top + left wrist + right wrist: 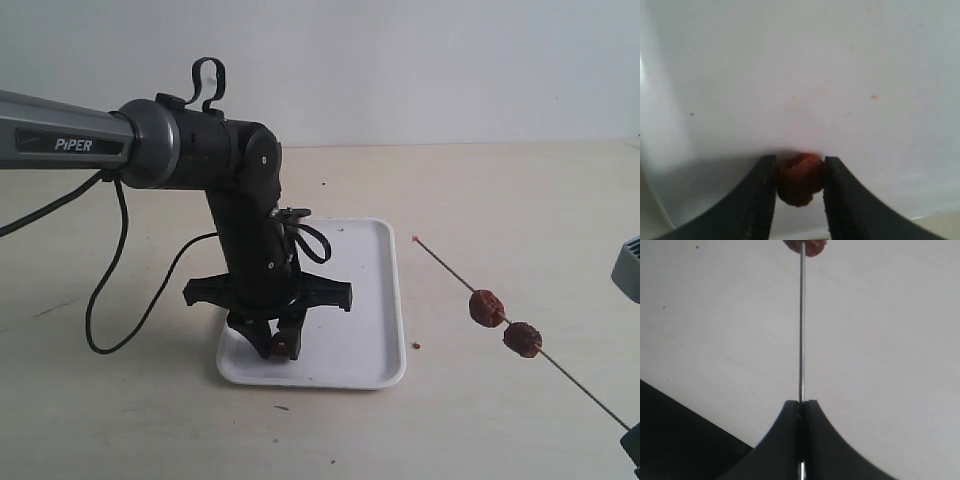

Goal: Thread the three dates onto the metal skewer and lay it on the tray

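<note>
Exterior view: the left pincer (275,345) stands over the near end of the white tray (365,290), on the worktop (500,200). The third date (283,347) is barely visible between its fingers. The left wrist view confirms this: both fingers (757,200) press the third date's (799,182) sides, just above the tray floor (815,75).

The metal skewer (445,268) slants above the worktop right of the tray, carrying the first date (487,307) and second date (522,339), close together. Its holder is cropped there. The right wrist view shows the right pincer (801,404) pressed together on the skewer (801,330).
</note>
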Controlling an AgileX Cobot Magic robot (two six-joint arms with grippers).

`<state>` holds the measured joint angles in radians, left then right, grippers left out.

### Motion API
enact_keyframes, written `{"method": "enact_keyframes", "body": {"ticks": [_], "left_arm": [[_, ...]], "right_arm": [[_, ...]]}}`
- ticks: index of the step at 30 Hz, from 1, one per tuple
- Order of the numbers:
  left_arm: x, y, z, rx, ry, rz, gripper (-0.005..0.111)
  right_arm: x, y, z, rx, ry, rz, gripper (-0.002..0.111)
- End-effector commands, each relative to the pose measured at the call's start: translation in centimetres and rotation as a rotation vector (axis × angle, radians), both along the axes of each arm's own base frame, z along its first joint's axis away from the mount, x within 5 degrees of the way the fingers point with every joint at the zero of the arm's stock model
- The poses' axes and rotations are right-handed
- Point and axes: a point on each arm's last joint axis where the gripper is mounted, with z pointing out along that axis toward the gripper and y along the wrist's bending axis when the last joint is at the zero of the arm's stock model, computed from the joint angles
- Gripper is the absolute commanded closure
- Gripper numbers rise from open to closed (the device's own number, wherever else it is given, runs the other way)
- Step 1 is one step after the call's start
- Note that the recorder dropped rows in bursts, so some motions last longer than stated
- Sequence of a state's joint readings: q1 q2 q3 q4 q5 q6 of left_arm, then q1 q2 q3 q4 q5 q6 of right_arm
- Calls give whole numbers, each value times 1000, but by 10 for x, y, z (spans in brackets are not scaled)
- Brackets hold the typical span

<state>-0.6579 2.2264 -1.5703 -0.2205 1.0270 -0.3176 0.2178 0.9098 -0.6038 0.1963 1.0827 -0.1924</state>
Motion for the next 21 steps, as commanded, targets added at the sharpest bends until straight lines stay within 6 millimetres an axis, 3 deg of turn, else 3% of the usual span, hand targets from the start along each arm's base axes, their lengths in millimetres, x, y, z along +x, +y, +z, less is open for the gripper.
{"method": "enact_keyframes", "body": {"ticks": [1, 21], "left_arm": [[2, 0, -1, -3, -10, -6, 73], [2, 1, -1, 4, -16, -14, 73]], "right_arm": [[1, 0, -1, 5, -6, 2, 108], [1, 0, -1, 6, -11, 1, 108]]}}
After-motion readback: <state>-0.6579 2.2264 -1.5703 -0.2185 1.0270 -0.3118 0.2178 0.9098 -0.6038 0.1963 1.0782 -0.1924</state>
